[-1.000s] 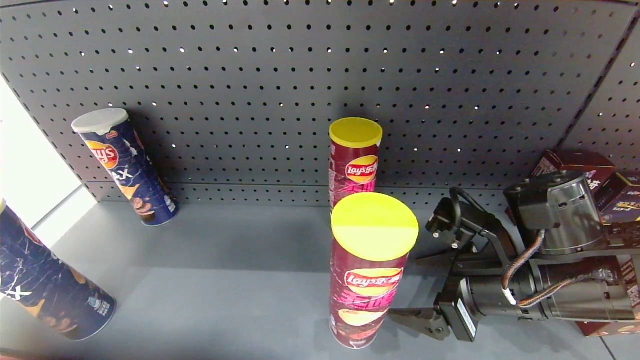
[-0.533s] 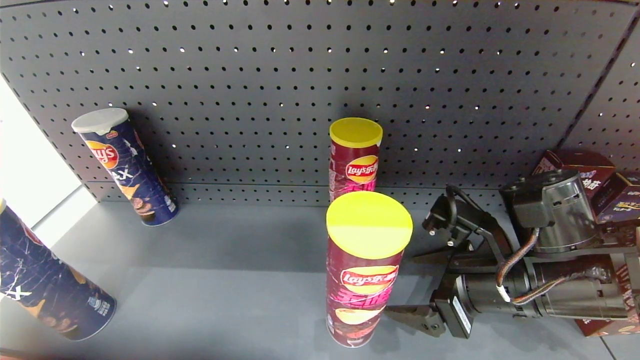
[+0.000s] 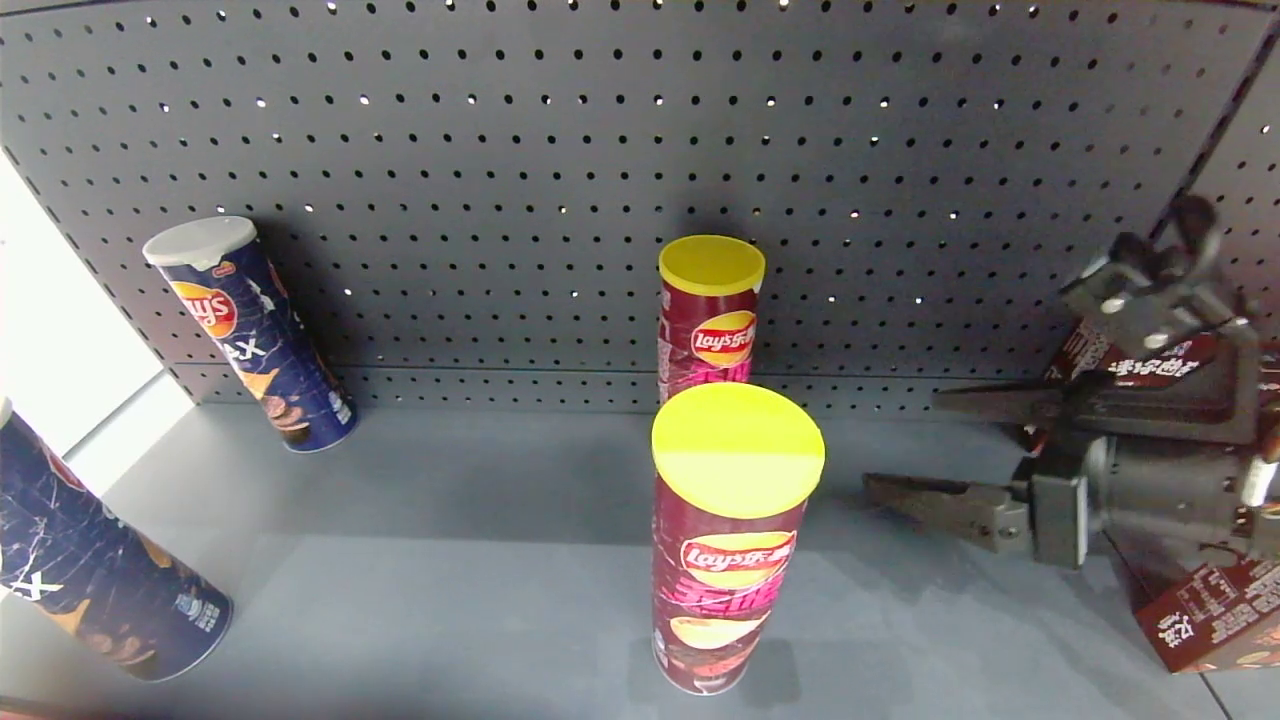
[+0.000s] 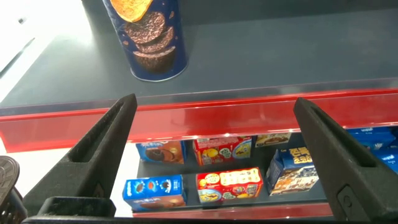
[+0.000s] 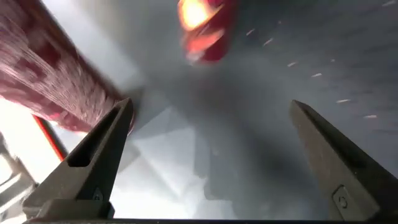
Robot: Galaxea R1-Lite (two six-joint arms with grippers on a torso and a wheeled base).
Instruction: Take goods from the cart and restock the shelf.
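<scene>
Right gripper is pulling away rightward, jaws spread, gripping nothing. Two red chip cans and two blue chip cans are standing on the shelf. Left gripper is hanging with jaws spread too.

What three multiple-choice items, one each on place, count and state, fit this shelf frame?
1. Where does the rear red can stand relative to the front red can?
A) behind it, by the pegboard
B) left of it
C) on top of it

2. How many yellow lids show in the head view?
A) one
B) two
C) four

3. How do the right gripper jaws stand?
A) shut on a can
B) shut, empty
C) open, empty

Answers:
1 A, it stands directly behind, near the pegboard.
2 B, one lid per red can.
3 C, the jaws are spread, with a gap to the front red can.
</scene>
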